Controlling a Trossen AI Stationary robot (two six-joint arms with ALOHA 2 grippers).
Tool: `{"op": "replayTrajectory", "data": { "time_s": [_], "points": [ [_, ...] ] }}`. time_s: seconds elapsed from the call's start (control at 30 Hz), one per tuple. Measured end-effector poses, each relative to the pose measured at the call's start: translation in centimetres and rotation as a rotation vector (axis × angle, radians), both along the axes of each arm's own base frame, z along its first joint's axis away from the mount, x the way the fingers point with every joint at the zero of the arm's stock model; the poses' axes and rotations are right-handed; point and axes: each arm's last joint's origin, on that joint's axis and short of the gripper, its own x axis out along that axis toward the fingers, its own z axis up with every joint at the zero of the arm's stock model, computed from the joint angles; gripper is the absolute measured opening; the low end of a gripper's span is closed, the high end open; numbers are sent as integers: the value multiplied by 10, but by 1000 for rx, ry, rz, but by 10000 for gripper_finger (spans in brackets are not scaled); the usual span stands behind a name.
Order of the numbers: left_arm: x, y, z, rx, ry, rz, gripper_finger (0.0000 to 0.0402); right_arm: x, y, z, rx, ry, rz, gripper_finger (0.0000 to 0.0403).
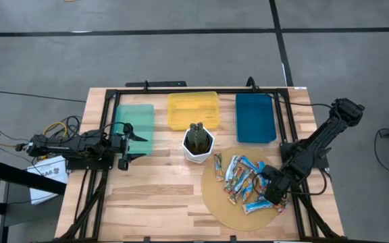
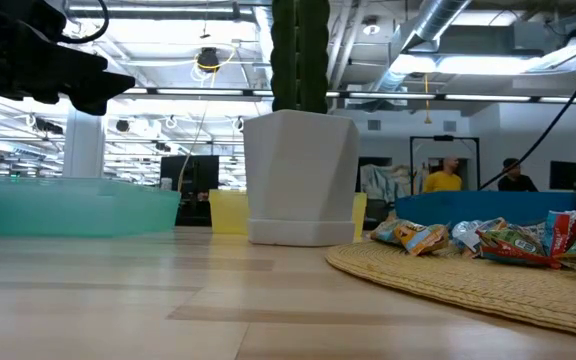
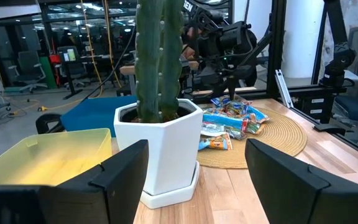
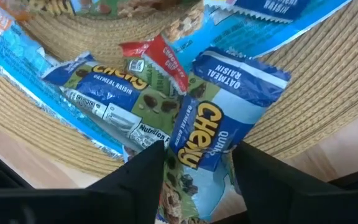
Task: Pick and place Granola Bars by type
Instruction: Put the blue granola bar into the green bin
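Three shallow plastic trays along the table's 12 o'clock edge, teal, yellow, blue: likely one per bar type. Round woven straw mat at 5 o'clock holds the heap of foil-wrapped granola bars, unsorted. White hexagonal pot with cactus sits centre, just off the mat's 11 o'clock.

Right gripper low over the heap's 4 o'clock side, arm reaching in from 3 o'clock; fingers partly closed around a blue oatmeal-raisin bar, no firm grip visible.

Left gripper parked at 9 o'clock by the teal tray, fingers spread wide, empty.
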Motion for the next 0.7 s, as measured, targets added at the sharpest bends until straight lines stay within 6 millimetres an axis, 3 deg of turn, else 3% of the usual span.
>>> {"op": "replayTrajectory", "data": {
  "time_s": [0.4, 0.7],
  "points": [
    [0, 0, 0, 0, 0, -1, 261, 1, 0, 0, 4, 0, -4, 41],
    [0, 0, 0, 0, 0, 0, 261, 4, 3, 3, 56, -49, -7, 8]
  ]
}}
